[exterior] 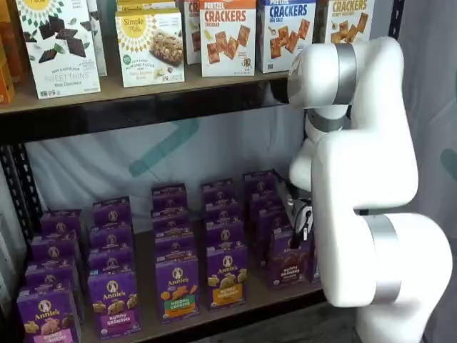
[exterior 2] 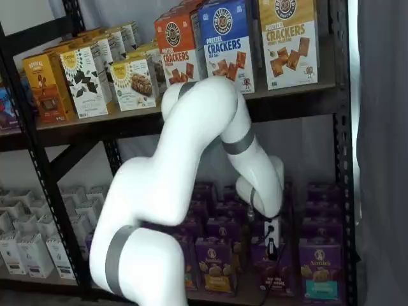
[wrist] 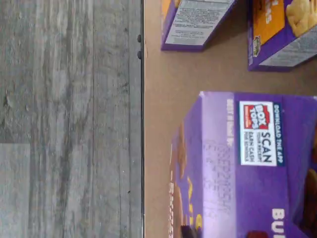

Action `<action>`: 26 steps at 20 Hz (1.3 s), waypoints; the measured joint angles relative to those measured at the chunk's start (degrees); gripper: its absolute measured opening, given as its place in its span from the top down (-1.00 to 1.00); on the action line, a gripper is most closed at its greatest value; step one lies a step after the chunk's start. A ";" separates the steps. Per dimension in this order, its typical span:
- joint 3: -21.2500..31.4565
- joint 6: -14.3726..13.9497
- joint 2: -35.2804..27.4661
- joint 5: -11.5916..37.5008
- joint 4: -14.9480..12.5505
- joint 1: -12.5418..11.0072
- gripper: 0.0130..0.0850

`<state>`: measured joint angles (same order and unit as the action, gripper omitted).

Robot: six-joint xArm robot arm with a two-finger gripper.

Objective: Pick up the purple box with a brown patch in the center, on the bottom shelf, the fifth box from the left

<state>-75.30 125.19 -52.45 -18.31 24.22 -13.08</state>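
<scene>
Here the claw point(exterior: 300, 232) grips the purple box point(wrist: 247, 168); label reads "Box Tops".

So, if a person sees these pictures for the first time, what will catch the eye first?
First the big white arm, which stands in front of the shelves in both shelf views. Its claw reaches down at the purple box on the bottom shelf, second from the right end of the rows of small purple cartons. Above, large cracker boxes line the upper board.
</scene>
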 joint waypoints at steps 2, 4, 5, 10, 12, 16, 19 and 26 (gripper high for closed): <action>0.96 1.18 0.54 0.51 1.29 0.11 0.56; 2.08 2.61 1.23 1.12 2.87 0.23 0.56; 2.58 2.96 1.58 1.29 3.24 0.25 0.56; 4.90 2.55 2.94 3.10 2.78 0.49 0.56; 6.04 1.67 3.67 3.51 1.84 0.57 0.56; 8.71 2.19 5.14 5.10 2.41 0.85 0.56; 10.76 0.82 6.45 5.58 0.53 0.48 0.56; 15.68 -1.63 10.85 4.76 -3.44 -0.84 0.56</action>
<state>-59.62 123.56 -41.59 -13.55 20.78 -13.92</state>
